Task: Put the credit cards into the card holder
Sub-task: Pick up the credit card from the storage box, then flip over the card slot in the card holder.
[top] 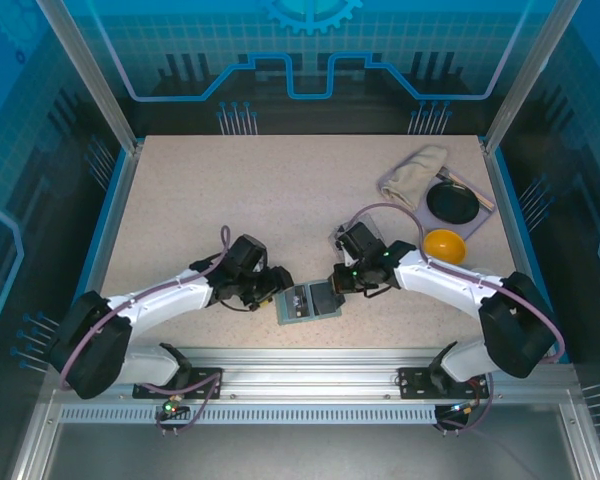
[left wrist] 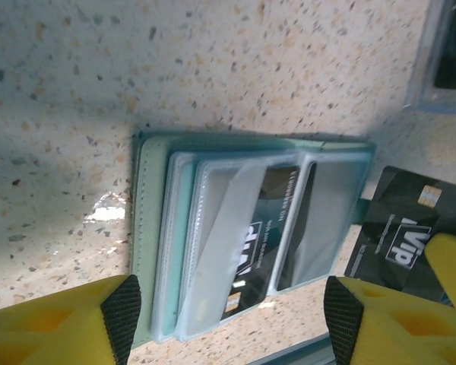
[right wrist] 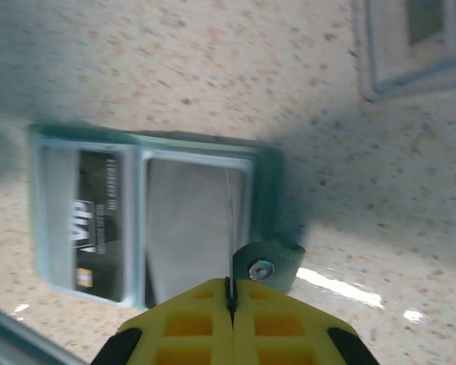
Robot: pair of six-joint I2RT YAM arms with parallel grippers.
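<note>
The card holder (top: 308, 302) lies open on the table between both grippers, its clear sleeves facing up. One black credit card (left wrist: 252, 242) sits inside a sleeve of the card holder (left wrist: 148, 228). My left gripper (left wrist: 232, 319) is open, its fingers straddling the holder's near edge and holding nothing. My right gripper (right wrist: 229, 287) is shut on a second black credit card (left wrist: 399, 236), which appears edge-on as a thin line (right wrist: 229, 220) above the holder's right sleeve (right wrist: 194, 228). In the top view the left gripper (top: 272, 290) and right gripper (top: 338, 283) flank the holder.
A small clear plastic box (top: 348, 238) stands just behind the right gripper. At the back right lie a beige cloth (top: 416, 168), a black dish (top: 452, 202) and an orange bowl (top: 445, 245). The table's metal front rail (top: 310, 355) runs close below the holder.
</note>
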